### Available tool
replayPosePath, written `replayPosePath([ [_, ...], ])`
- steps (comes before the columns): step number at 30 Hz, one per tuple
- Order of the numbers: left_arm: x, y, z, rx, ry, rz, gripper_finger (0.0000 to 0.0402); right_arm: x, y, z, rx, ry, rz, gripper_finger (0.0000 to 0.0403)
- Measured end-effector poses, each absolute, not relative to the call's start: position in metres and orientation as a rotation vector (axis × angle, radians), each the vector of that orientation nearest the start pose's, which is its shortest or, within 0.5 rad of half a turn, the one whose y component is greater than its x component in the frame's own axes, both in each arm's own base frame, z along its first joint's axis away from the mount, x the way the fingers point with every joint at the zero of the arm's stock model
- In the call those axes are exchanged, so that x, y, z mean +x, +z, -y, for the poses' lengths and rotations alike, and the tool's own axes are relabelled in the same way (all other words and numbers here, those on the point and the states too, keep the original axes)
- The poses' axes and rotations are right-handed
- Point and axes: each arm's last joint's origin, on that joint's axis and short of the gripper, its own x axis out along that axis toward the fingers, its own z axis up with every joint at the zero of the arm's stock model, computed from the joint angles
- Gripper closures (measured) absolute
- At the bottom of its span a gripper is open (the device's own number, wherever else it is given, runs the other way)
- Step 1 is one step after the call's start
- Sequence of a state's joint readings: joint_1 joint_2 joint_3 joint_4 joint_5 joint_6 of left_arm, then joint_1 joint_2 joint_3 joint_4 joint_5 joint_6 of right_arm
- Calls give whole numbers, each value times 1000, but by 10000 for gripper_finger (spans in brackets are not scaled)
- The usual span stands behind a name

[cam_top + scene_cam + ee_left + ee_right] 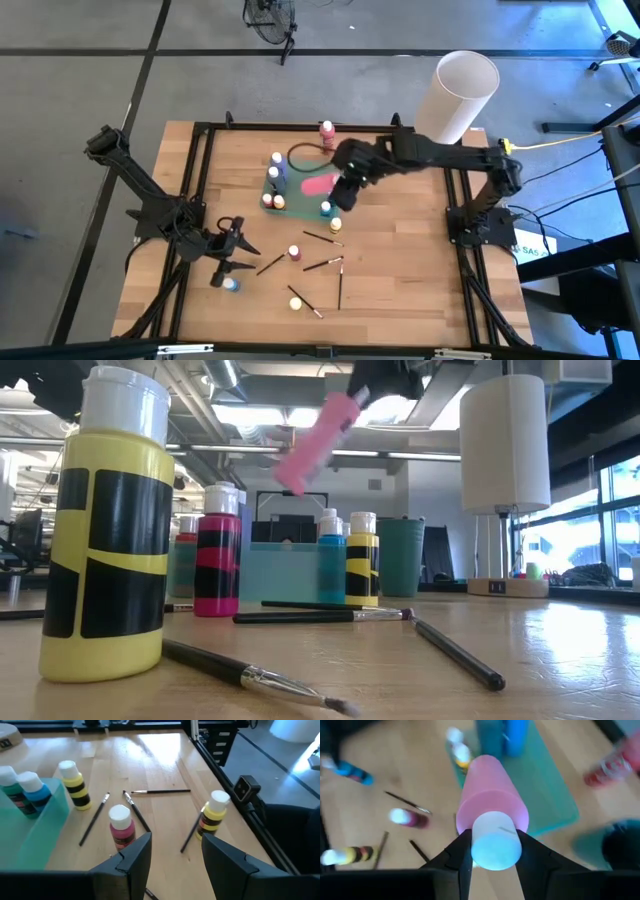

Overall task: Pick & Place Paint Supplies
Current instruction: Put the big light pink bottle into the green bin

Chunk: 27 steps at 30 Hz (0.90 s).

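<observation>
Above the teal tray [300, 192] in the high view, the right gripper [343, 190] carries a pink bottle [320, 184], while the left gripper [232, 252] waits near-left, fingers apart and empty. Right wrist view: its fingers clamp the bottle's white cap [495, 845]; next, I judge, lowering it into a free tray slot.

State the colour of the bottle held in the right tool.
Pink, with a white cap: the tall pink plastic bottle in the right tool. The right wrist view shows it best.

Bright window glare, blurred right-wrist view
</observation>
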State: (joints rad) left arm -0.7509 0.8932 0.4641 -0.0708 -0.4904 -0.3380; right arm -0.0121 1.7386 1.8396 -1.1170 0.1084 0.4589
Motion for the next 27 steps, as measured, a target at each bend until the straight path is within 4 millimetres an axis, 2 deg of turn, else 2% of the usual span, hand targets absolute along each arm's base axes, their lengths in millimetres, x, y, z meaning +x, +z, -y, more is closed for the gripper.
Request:
replayPosePath([
  [4,144,218,115,-24,-151,-428,233,360,364,24,390,-443,-1056,284],
  [9,144,218,114,-9,-143,-424,233,377,365,41,422,-465,-1076,284],
  [12,144,218,114,-4,-144,-424,233,380,364,53,435,-500,-1113,284],
  [24,143,215,114,10,-163,-457,233,401,318,79,456,-557,-1300,284],
  [27,144,214,114,18,-163,-462,233,403,312,87,471,-583,-1308,284],
])
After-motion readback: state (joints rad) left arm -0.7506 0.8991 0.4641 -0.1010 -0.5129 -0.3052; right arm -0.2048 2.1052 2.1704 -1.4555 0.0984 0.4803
